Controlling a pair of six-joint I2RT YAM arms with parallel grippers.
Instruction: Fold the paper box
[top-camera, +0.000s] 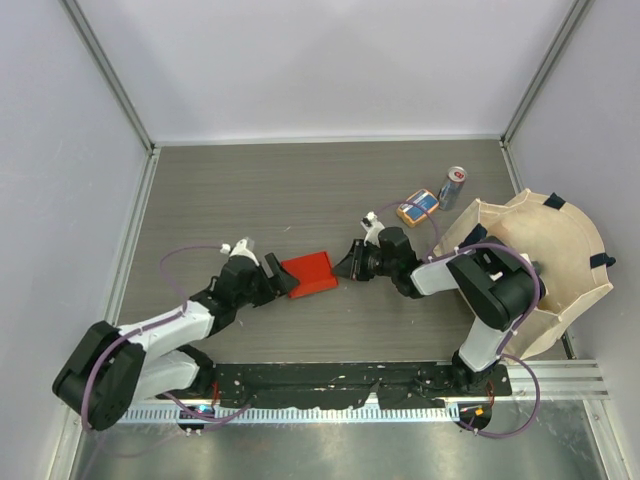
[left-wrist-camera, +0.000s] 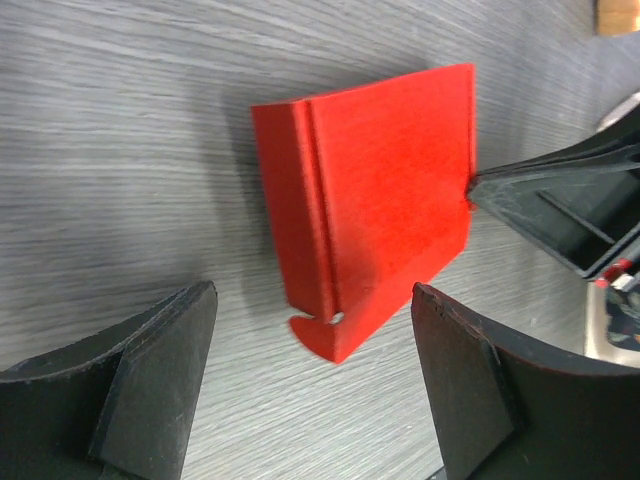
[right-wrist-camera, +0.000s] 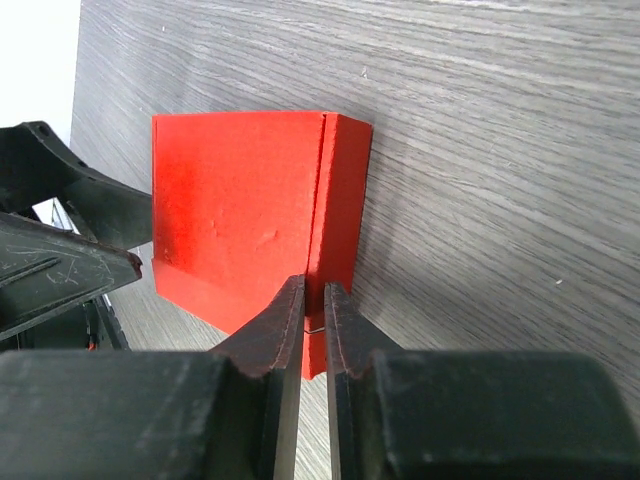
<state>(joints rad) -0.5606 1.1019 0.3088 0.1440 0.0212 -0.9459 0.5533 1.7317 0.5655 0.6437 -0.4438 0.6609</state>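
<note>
Behind right fingers (right-wrist-camera: 268, 345), paper box (right-wrist-camera: 235, 225) edge

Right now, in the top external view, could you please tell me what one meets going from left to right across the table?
Left jaws, standing open → paper box → right jaws, pinched on the box's edge → orange-and-blue packet → drink can.

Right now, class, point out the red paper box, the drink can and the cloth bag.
paper box (top-camera: 311, 272): top view, middle of its red face.
drink can (top-camera: 452, 189): top view, its side wall.
cloth bag (top-camera: 570, 248): top view, bare cream fabric.
</note>
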